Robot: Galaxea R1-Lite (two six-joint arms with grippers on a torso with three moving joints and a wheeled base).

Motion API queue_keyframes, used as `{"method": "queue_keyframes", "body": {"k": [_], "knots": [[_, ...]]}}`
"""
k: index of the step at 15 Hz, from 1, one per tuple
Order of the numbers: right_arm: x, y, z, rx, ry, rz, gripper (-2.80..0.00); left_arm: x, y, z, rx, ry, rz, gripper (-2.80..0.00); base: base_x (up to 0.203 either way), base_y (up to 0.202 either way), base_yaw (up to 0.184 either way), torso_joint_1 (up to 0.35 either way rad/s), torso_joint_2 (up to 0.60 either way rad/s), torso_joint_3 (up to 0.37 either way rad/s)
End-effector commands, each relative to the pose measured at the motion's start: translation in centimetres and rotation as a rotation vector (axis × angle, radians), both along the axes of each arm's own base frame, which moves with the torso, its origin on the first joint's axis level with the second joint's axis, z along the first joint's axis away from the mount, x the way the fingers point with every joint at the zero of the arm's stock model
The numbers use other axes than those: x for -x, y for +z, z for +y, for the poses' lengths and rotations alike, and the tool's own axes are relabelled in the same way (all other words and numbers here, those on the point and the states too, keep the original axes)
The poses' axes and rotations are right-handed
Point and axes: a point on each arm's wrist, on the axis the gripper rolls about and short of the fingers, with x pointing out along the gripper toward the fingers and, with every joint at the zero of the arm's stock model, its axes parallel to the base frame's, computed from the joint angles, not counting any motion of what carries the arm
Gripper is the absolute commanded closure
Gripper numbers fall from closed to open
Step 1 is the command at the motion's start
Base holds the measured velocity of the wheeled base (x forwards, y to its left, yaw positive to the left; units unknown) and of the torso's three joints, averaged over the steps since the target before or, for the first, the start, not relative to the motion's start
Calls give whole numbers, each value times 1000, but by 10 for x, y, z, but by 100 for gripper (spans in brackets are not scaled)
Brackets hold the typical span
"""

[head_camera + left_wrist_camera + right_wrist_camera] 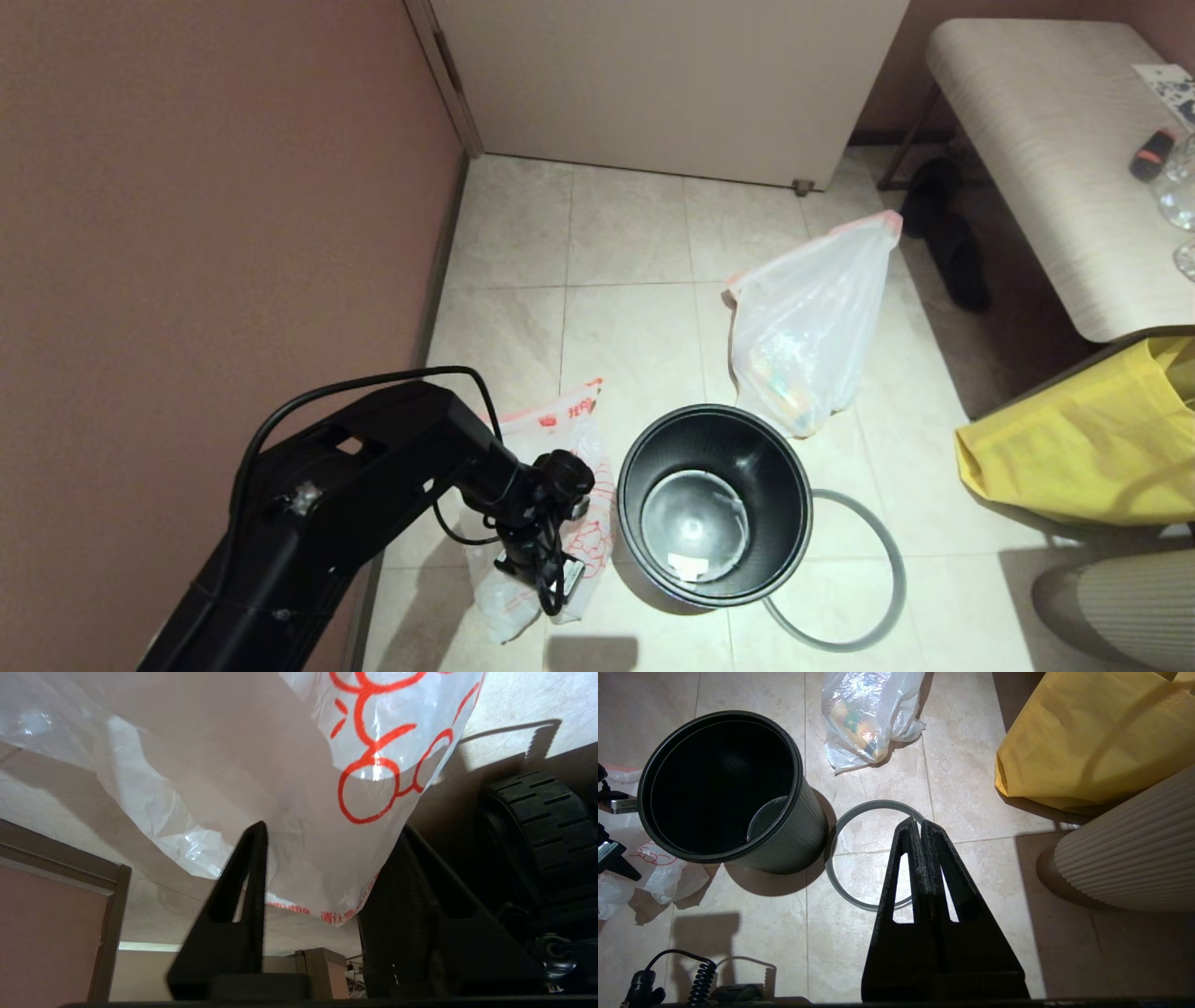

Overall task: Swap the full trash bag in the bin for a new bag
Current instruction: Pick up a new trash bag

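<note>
The black bin (747, 448) (719, 784) stands empty on the tiled floor. Its grey hoop rim (887, 560) (840, 877) lies flat beside it. The full trash bag (808, 327) (864, 718) sits on the floor just beyond the bin, with rubbish showing through. The new bag (583, 420) (280, 788) (658, 877), printed in red, lies crumpled left of the bin. My left gripper (541, 569) (332, 826) hangs low over it with the fingers apart and the bag's printed edge between them, not pinched. My right gripper (920, 822) is shut and empty, above the hoop.
A brown wall (187, 187) runs close on the left. A yellow bag (1083, 448) (1087, 737) and a ribbed white object (1134, 854) stand on the right, with a bench (1046, 140) and dark shoes (952, 243) beyond. The robot's wheel (537, 812) is beside the new bag.
</note>
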Motion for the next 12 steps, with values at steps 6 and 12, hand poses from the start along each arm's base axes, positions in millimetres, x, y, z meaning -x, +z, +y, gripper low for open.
{"method": "queue_keyframes", "body": {"k": [6, 12], "knots": [[0, 0, 0, -1, 0, 1, 0, 3, 6, 8, 10, 57, 18, 0, 0, 0, 0, 0, 0, 0], [0, 0, 0, 0, 0, 2, 0, 41, 109, 21, 154, 222, -121, 0, 0, 0, 0, 0, 0, 0]]}}
